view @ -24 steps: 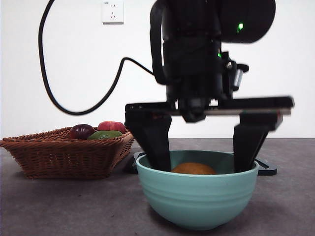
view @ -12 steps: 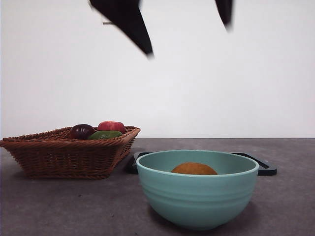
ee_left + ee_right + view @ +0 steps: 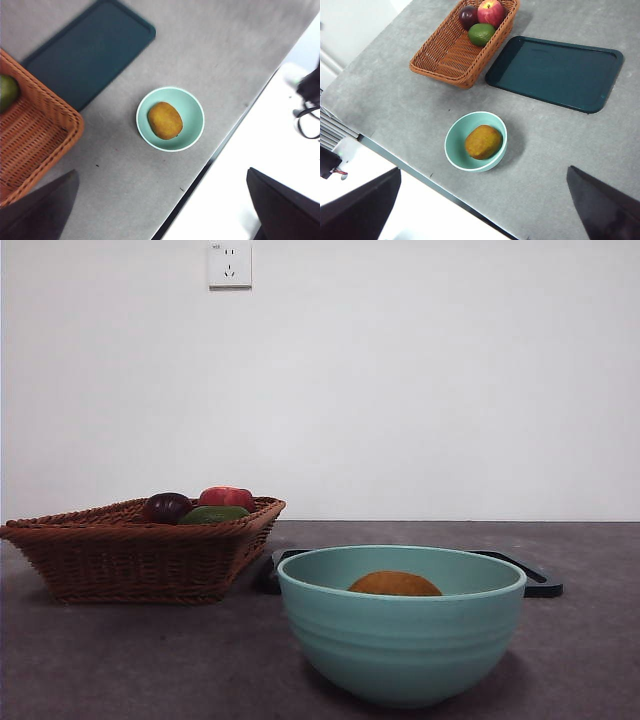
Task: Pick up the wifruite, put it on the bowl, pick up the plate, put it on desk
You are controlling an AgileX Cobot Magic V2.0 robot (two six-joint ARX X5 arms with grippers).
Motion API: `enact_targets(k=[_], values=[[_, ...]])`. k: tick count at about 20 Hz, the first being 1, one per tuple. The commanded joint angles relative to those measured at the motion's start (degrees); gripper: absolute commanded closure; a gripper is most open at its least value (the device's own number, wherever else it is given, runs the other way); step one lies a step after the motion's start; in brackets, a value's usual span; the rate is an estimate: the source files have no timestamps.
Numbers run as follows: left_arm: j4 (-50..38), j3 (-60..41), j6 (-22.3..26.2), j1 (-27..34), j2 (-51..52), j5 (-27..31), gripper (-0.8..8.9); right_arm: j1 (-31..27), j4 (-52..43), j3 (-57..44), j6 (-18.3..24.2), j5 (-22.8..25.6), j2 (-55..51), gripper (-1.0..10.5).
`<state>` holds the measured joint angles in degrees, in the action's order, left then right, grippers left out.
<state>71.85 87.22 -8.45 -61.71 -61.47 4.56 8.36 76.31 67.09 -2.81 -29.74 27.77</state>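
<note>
Wifruite (image 3: 483,141) in bowl (image 3: 456,150), near desk (image 3: 560,145) edge.
Tray (image 3: 555,72), basket (image 3: 451,55) behind; both grippers (image 3: 160,200) (image 3: 485,200) high, jaws apart.

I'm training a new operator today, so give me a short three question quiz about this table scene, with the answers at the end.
1. True or false: the wifruite lies inside the bowl.
2. How many fruits are in the wicker basket?
3. What lies behind the bowl: A) the dark tray, B) a cup, C) a knife?

Key: 1 true. 2 three: a purple fruit, a red apple, a green fruit. 3 A.
</note>
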Motion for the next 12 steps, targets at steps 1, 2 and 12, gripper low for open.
enact_targets(k=[1, 2, 12], values=[[0.13, -2.34, -0.39, -0.59, 4.7, 0.15, 2.53, 0.11, -0.04, 1.18, -1.31, 0.2, 0.09, 3.3], [0.22, -4.26, -0.87, -0.59, 7.39, 0.15, 2.53, 0.11, -0.02, 1.18, -1.31, 0.22, 0.09, 3.3], [-1.31, -20.17, -4.68, -0.59, 36.96, 0.13, 2.53, 0.11, -0.04, 1.18, -6.54, 0.17, 0.17, 3.3]])
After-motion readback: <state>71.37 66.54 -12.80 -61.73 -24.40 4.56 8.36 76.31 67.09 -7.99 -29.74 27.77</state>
